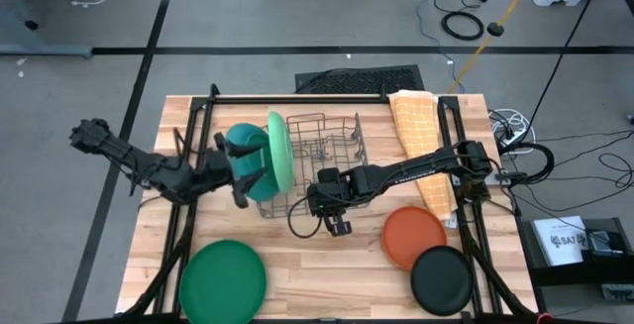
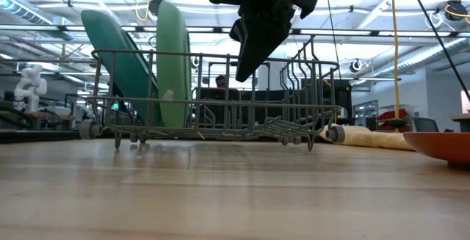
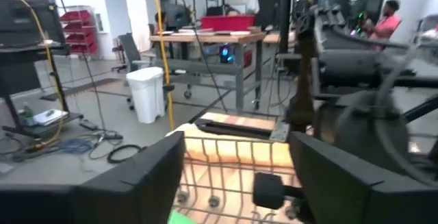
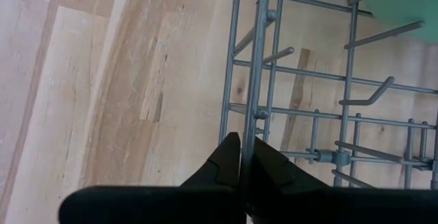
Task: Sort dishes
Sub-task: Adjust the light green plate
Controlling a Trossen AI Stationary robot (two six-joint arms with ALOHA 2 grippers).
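With my left fingers (image 1: 241,180) spread just beside the light green plate (image 1: 280,152) upright in the rack (image 1: 332,156), my right fingers (image 1: 332,200) clenched steady on the rack's rim.

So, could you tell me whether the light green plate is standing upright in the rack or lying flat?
Upright. The light green plate stands on edge inside the wire rack, next to the leaning teal plate.
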